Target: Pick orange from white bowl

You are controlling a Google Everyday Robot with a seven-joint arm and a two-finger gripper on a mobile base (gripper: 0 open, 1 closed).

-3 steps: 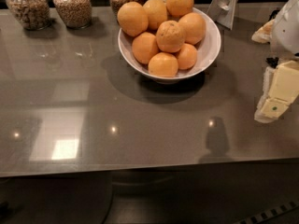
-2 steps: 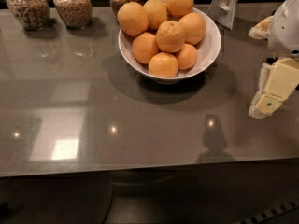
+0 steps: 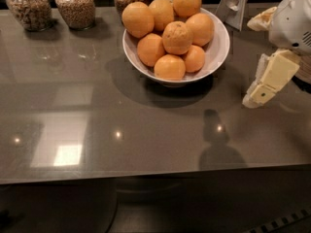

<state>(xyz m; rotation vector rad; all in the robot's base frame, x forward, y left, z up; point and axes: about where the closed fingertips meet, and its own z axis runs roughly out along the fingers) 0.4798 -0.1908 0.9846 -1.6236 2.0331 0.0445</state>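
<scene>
While jars [image 3: 75, 6] behind white bowl [image 3: 221, 46], gripper [image 3: 260, 92] at its right.

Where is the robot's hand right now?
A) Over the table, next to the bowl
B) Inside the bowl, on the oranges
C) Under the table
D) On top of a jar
A: the gripper hangs over the table, on the right side of the white bowl in the camera view, and it is not touching the orange or the bowl.
</scene>
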